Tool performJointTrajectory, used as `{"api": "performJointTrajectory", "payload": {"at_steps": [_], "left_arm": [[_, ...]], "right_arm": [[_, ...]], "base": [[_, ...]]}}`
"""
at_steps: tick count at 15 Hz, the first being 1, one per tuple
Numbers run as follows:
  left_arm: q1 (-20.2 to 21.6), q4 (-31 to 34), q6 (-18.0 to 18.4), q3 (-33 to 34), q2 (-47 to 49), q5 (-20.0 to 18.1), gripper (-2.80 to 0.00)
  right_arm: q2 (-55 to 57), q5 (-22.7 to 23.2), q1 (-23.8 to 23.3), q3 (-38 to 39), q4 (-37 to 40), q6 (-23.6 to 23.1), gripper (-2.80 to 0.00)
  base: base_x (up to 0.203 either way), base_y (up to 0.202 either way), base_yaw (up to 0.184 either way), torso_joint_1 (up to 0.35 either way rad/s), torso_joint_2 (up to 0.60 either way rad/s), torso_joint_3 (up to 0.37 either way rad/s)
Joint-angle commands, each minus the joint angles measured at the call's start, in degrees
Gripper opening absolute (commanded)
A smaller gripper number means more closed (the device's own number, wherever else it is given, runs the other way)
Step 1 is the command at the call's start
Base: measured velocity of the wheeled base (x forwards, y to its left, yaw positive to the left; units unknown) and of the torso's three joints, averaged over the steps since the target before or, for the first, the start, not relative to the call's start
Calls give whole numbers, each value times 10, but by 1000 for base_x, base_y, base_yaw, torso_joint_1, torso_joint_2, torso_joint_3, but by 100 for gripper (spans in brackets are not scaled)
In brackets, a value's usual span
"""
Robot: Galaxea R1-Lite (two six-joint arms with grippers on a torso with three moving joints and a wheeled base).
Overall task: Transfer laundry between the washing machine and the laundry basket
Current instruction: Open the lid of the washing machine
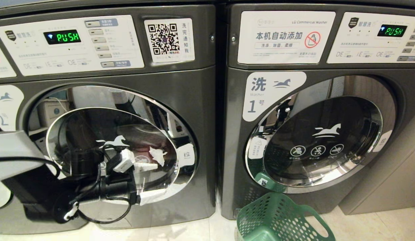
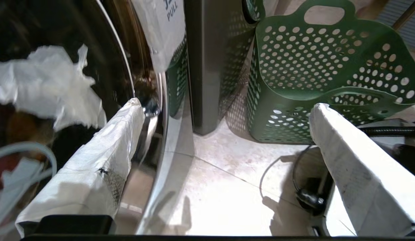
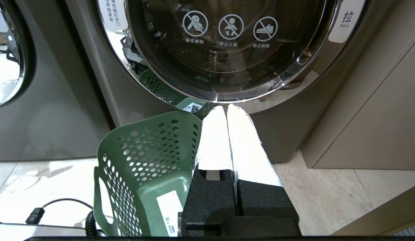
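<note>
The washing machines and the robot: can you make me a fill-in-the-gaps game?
1. The laundry basket on the floor is coloured ____.
2. Both washer displays show the word ____.
3. The left tool, by the left washer door, has its fingers wide ____.
4. The right tool has its fingers ____ together.

Missing words: green; PUSH; open; shut

Green perforated laundry basket; grey washing machine — white-wrapped fingers
</note>
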Motion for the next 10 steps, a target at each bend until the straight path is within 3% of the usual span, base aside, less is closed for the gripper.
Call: {"api": "performJointTrajectory", "payload": {"at_steps": [1, 4, 5, 7, 10], "left_arm": [[-14, -5, -2, -25, 35, 2, 0], [-38, -38, -32, -39, 56, 20, 0], [-49, -62, -60, -52, 69, 26, 0], [-70, -93, -95, -77, 88, 68, 0], [-89, -104, -107, -97, 101, 81, 0]], "right_arm": [[1, 0, 0, 0, 0, 0, -280], [1, 0, 0, 0, 0, 0, -280], [1, 0, 0, 0, 0, 0, -280], [1, 0, 0, 0, 0, 0, -280], [1, 0, -1, 0, 0, 0, -280]], "base": [[0, 0, 0, 0, 0, 0], [0, 0, 0, 0, 0, 0], [0, 0, 0, 0, 0, 0], [0, 0, 0, 0, 0, 0], [0, 0, 0, 0, 0, 0]]}}
